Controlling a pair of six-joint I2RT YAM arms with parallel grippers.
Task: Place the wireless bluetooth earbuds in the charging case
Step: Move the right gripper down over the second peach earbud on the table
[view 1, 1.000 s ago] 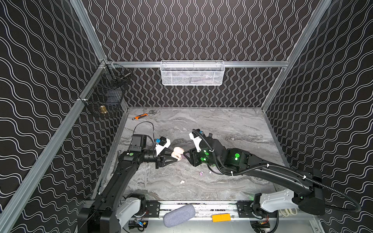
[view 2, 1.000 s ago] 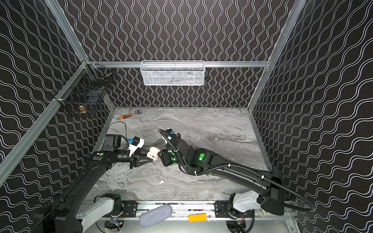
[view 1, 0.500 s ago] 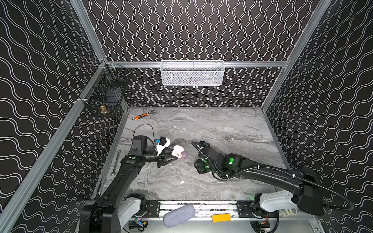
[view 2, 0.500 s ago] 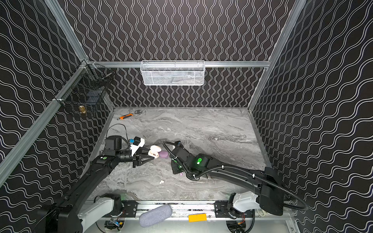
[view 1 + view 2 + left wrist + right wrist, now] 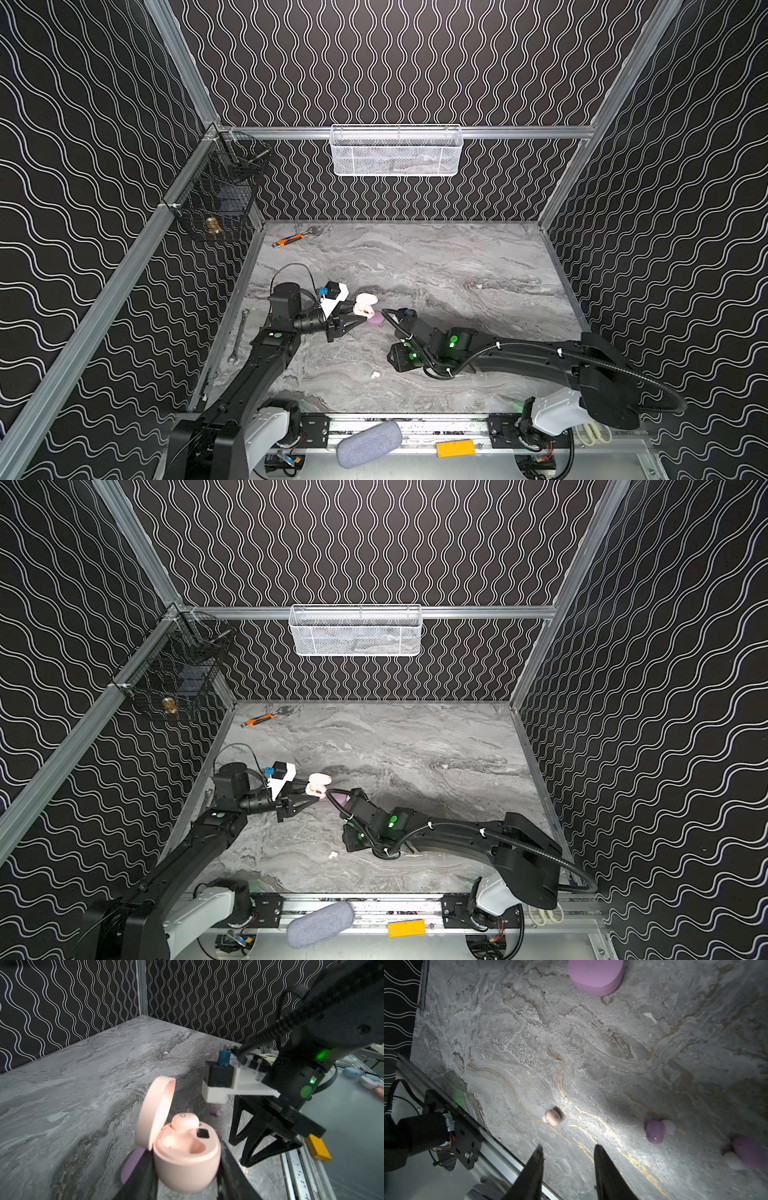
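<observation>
Table: three loose earbuds, two cases; left tool clamps pink case; right tool parted, empty.

There are four earbuds, a docked pink bud, a loose pink bud and two lilac buds, two cases, pink case and lilac case, two wrenches at eleven and eight o'clock, and two baskets.
</observation>
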